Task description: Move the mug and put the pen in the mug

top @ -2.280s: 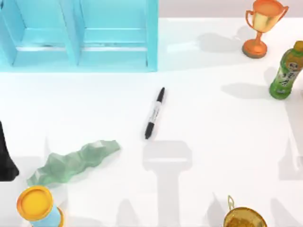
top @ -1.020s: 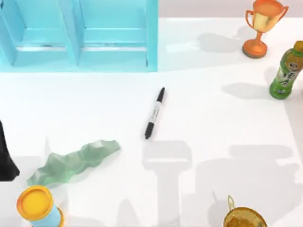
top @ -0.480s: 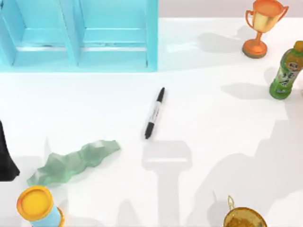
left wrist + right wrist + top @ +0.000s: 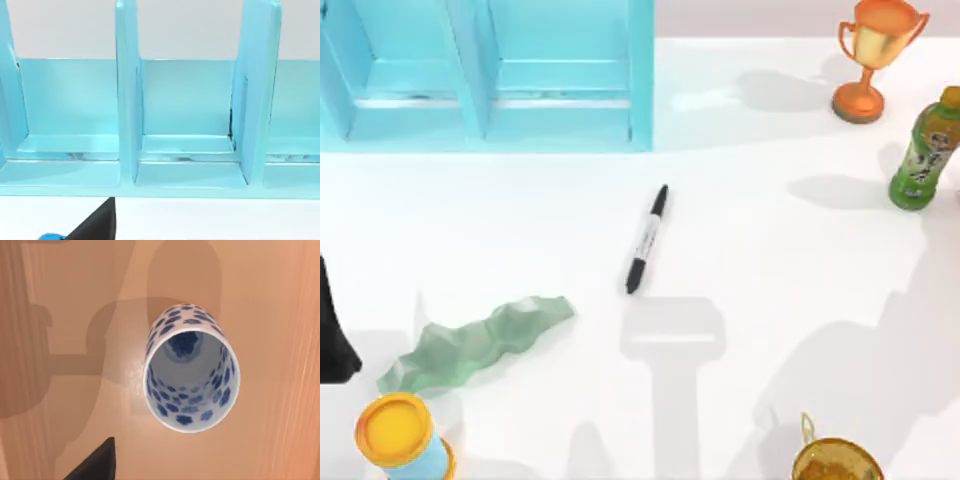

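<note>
The pen [image 4: 647, 239], black with a pale label band, lies slanted on the white table near its middle. In the right wrist view the mug [image 4: 191, 369], white with blue blotches, is seen from above with its mouth open toward the camera, on a tan surface. A dark part of my right gripper [image 4: 95, 465] shows beside and below the mug, apart from it. My left arm [image 4: 332, 335] stays at the table's left edge, far from the pen, and a dark part of the left gripper [image 4: 97, 222] faces the blue shelf.
A light-blue shelf unit [image 4: 490, 75] fills the back left. A crumpled green object [image 4: 475, 345] and a yellow-topped can [image 4: 400, 435] sit front left. A gold cup [image 4: 835, 462] is at the front right, with a trophy [image 4: 875, 55] and a green bottle [image 4: 925, 150] at the back right.
The large shadow on the table's front right has shifted toward the right edge. The pen and the left arm have not moved.
</note>
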Robot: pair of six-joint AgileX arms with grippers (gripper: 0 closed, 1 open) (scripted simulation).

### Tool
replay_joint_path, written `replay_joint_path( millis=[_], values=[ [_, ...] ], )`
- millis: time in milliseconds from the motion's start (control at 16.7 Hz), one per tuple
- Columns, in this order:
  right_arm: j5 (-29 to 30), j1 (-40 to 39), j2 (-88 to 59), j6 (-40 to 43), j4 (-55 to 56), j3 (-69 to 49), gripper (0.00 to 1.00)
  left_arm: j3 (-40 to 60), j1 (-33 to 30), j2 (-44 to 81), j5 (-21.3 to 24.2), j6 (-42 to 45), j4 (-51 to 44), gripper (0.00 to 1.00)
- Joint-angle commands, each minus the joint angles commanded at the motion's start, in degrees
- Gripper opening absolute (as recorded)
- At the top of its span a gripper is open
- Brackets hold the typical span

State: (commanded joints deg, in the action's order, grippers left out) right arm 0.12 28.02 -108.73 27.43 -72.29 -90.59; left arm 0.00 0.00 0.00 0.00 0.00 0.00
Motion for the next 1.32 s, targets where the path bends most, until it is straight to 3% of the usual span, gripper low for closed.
replay_joint_path(
  millis=[480,780,1320],
  values=[
    [0.02,0.01,-3.29,-0.03,16.40,13.03,1.00,0.00,0.00,0.00,0.00,0.00,0.00,1.00],
    [0.02,0.02,-3.63,-0.03,17.90,14.25,1.00,0.00,0.00,0.00,0.00,0.00,0.00,1.00],
    [0.02,0.02,-3.63,-0.03,17.90,14.25,0.32,0.00,0.00,0.00,0.00,0.00,0.00,1.00]
  ],
)
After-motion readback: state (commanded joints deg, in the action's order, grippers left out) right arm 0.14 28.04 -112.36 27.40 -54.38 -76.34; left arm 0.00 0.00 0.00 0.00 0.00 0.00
